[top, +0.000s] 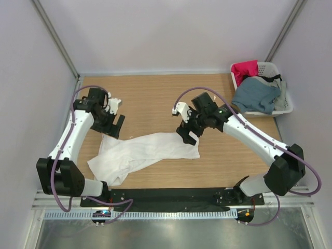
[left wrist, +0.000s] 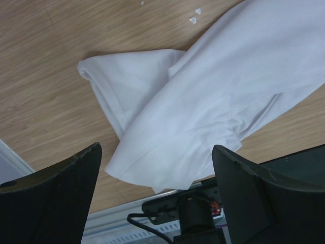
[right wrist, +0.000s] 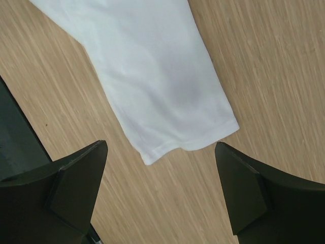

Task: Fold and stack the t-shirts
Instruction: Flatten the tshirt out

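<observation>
A white t-shirt (top: 140,153) lies crumpled and stretched out across the near middle of the wooden table. My left gripper (top: 115,124) hovers open above the shirt's upper left end. In the left wrist view the shirt (left wrist: 213,86) lies flat below the gripper (left wrist: 156,147), nothing between the fingers. My right gripper (top: 188,134) stands open over the shirt's right end. In the right wrist view a hemmed corner of the shirt (right wrist: 157,66) lies on the wood just ahead of the empty gripper (right wrist: 161,145). Red-pink (top: 244,70) and slate blue (top: 254,96) t-shirts sit in the basket.
The white slotted basket (top: 287,106) stands at the back right corner, against the wall. A black rail (top: 171,196) runs along the table's near edge by the arm bases. Small white specks (left wrist: 194,18) lie on the wood beyond the shirt.
</observation>
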`<control>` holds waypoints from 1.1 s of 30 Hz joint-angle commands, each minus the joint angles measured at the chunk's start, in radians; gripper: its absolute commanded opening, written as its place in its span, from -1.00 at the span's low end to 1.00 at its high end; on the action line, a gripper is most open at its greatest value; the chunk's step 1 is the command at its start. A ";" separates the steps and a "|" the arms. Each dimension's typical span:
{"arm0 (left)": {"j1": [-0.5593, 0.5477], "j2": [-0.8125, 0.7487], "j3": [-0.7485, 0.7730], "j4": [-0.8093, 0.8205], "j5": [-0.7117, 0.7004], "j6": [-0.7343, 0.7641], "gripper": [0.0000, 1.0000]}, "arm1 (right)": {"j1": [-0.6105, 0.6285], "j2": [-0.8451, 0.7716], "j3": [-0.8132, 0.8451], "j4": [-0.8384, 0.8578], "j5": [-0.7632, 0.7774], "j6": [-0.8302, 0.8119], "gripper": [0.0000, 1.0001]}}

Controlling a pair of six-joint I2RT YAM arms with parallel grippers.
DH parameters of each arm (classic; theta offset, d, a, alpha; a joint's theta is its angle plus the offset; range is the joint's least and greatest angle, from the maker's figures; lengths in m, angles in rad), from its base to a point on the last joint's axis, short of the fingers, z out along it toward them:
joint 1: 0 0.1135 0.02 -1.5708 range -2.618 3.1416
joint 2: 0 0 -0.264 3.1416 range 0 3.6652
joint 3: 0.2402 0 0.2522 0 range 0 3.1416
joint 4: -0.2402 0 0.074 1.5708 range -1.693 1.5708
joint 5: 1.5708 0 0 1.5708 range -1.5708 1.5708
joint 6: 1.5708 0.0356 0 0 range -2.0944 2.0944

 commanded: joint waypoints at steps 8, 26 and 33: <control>0.010 0.019 -0.136 -0.004 -0.290 0.132 0.81 | -0.008 0.062 0.191 0.075 0.127 -0.061 0.93; 0.047 0.391 -0.049 0.109 -0.206 0.064 0.32 | -0.011 0.051 0.155 0.153 0.219 -0.032 0.94; 0.048 0.499 0.023 0.117 -0.172 0.037 -0.12 | -0.028 0.057 0.139 0.176 0.234 -0.026 0.94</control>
